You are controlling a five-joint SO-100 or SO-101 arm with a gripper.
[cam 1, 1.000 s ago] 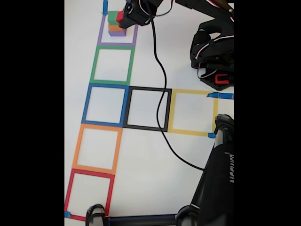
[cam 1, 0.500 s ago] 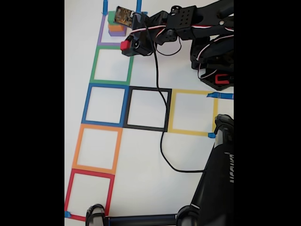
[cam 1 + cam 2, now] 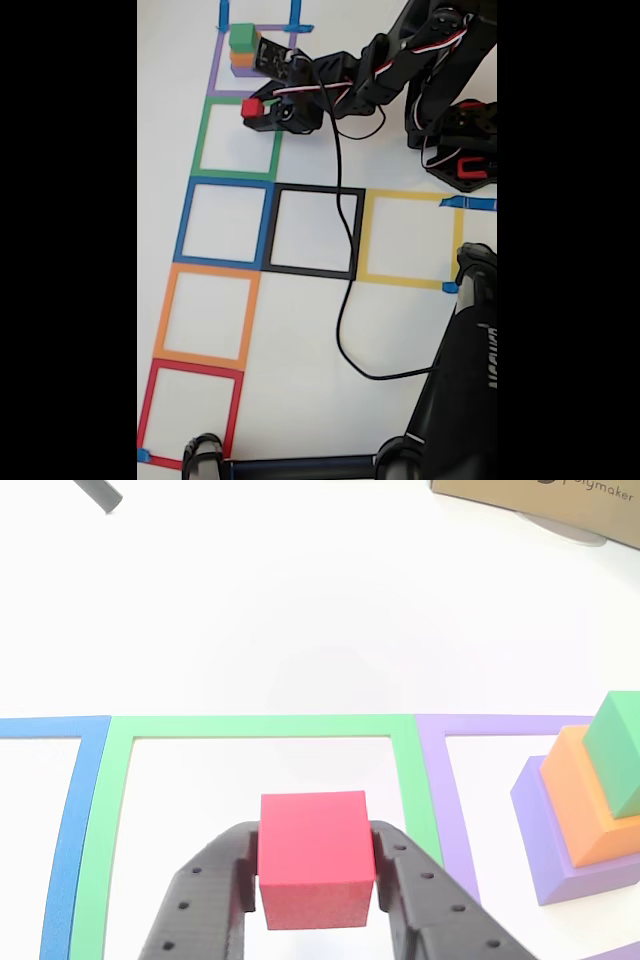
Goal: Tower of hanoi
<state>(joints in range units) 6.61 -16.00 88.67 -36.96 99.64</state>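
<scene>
Item: red block (image 3: 314, 860), clamped between the jaws over the green tape square (image 3: 250, 725), beside the purple-orange-green stack (image 3: 590, 810) to their right; step judged mid-transfer, next calling for lowering and release inside that square.

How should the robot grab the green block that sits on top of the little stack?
Probably from above, with the fingers closing on two opposite flat sides. The green block is the topmost of the stack, resting on the orange block and purple block, so its upper faces are free. Its straight sides suit flat fingers. The gripper already holds the red block that way.
</scene>
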